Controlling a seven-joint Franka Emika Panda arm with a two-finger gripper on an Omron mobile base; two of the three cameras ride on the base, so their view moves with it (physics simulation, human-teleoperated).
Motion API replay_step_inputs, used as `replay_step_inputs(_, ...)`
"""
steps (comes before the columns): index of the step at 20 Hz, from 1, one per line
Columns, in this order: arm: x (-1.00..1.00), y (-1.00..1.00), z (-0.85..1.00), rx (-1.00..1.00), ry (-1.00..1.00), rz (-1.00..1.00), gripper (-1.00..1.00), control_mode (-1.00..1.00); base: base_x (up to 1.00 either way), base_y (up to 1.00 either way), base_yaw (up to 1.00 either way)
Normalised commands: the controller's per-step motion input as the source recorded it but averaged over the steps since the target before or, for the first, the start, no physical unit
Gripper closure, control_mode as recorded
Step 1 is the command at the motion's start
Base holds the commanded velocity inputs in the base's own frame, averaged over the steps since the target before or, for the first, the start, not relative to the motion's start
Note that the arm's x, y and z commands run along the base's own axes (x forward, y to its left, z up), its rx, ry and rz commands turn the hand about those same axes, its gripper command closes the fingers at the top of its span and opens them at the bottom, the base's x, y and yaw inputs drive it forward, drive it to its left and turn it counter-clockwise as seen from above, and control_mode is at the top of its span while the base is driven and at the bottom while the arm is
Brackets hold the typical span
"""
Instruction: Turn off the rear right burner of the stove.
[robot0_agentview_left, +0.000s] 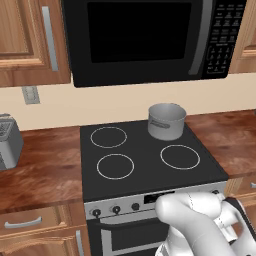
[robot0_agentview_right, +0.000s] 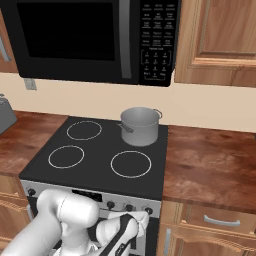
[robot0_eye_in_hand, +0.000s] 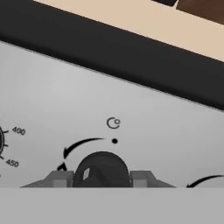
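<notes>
The stove (robot0_agentview_left: 145, 172) has a flat black glass top with white rings and a silver front panel (robot0_eye_in_hand: 57, 96). A grey pot (robot0_agentview_left: 166, 121) stands on its rear right burner. In the hand view a black knob (robot0_eye_in_hand: 101, 169) on the panel sits right between my two fingertips (robot0_eye_in_hand: 59, 178), which press against its sides. My gripper (robot0_eye_in_hand: 101, 179) is shut on this knob. In the right base view the hand (robot0_agentview_right: 141, 218) is at the right end of the panel, beside the small knobs (robot0_agentview_right: 129, 206).
A black microwave (robot0_agentview_left: 150, 37) hangs over the stove. Wooden counters (robot0_agentview_right: 210, 165) run on both sides, with a toaster (robot0_agentview_left: 7, 140) on the left one. Drawers and cabinets (robot0_agentview_right: 215, 220) sit below. My own arm (robot0_agentview_left: 200, 225) blocks the panel's right end in the left base view.
</notes>
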Motion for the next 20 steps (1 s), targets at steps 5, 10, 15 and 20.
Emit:
replay_step_inputs(5,0.11,0.07,0.01,0.33,0.10,-0.09,1.00,-1.00,0.00,0.00,0.00)
replay_step_inputs(10,0.14,0.10,0.00,0.37,0.13,-0.09,1.00,-1.00,0.00,0.00,0.00)
replay_step_inputs(15,0.09,0.06,0.01,0.39,0.14,-0.10,1.00,-1.00,0.00,0.00,0.00)
replay_step_inputs(20,0.02,0.03,0.00,0.42,0.14,-0.10,1.00,-1.00,0.00,0.00,0.00)
